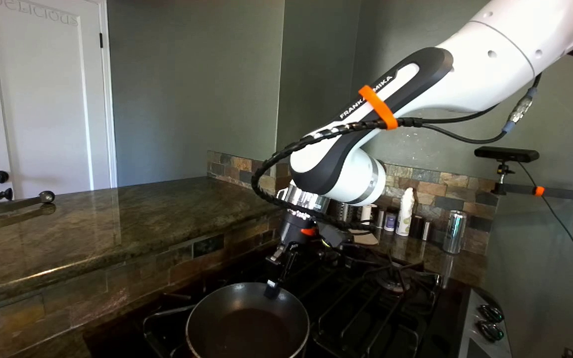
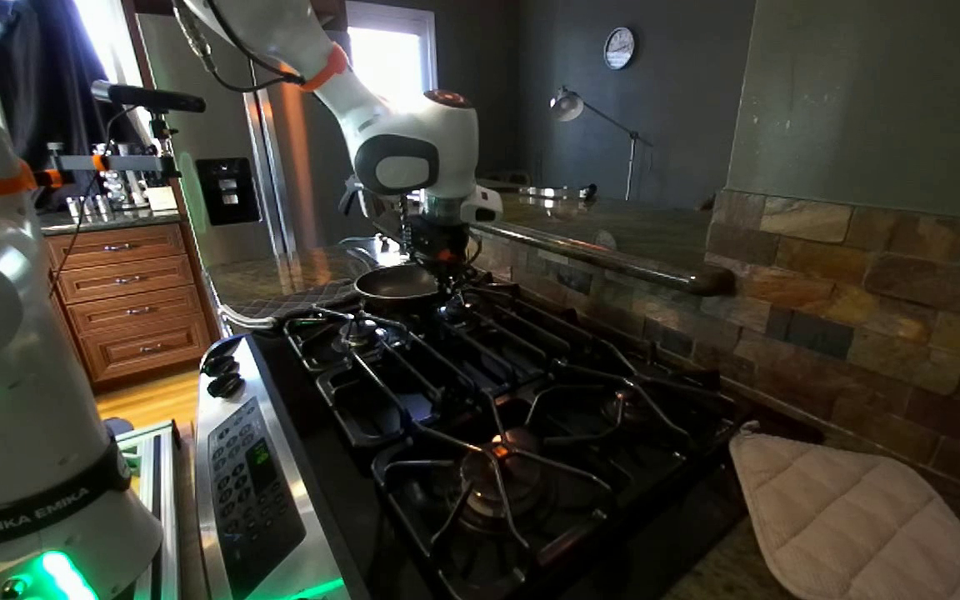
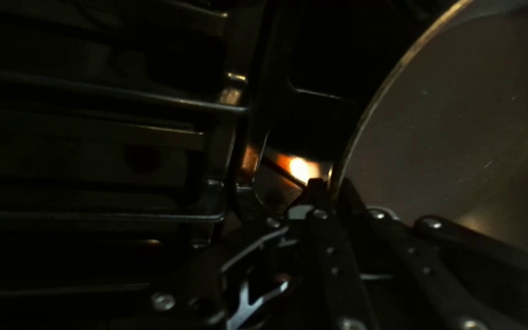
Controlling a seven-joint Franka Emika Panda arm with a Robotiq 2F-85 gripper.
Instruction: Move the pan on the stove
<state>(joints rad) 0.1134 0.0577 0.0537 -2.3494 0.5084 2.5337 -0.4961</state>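
The pan [image 1: 246,323] is round with a dark brown inside and a thin bright rim. It sits at the far end of the black stove [image 2: 463,358] in an exterior view [image 2: 397,285]. I cannot tell whether it rests on the grates or is slightly raised. Its handle is out of view. My gripper [image 1: 271,288] points down at the pan's rim. In the wrist view the fingertips [image 3: 330,185] stand close together, one inside the pan [image 3: 456,128] and one outside, shut on the rim. The gripper also shows in an exterior view [image 2: 451,287].
A raised stone counter [image 1: 117,214] with a tiled wall runs beside the stove. A steel canister [image 1: 454,232] and bottles [image 1: 406,213] stand on the counter by the wall. A white quilted pad [image 2: 863,508] lies beside the stove. Control knobs [image 2: 223,375] line one edge.
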